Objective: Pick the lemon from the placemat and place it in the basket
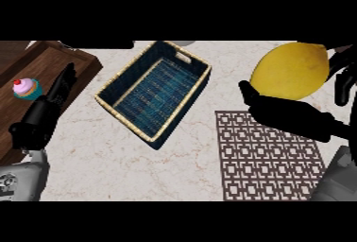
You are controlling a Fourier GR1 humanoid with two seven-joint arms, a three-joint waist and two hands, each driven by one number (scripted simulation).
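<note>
At the right side of the view, the right hand [293, 113] is raised above the counter [90, 160] and comes close to the camera, so it looks large. Its black fingers [342, 85] and thumb are curled round the lemon [289, 71] and grasp it from below and from the right side. The lemon is held in the air, above the far right corner of the placemat [268, 160], and it does not touch the mat. The grey forearm of this hand shows at the lower right edge. On the left side, the left hand [59, 92] rests with its fingers straight and released, pointing to the far side, and it holds nothing. It lies over the edge of the brown tray [49, 56], and its grey forearm enters from the lower left corner. The basket [122, 78] stands on the counter in the middle, turned at an angle, with a pale woven rim and a dark blue inside. Nothing lies in it. The basket is to the left of the lemon and apart from it. On the tray, at the far left, stands a cupcake [26, 88] with pink cream and a red top, just beside the left hand. The placemat is dark with a square pattern and lies near right, with nothing on it.
</note>
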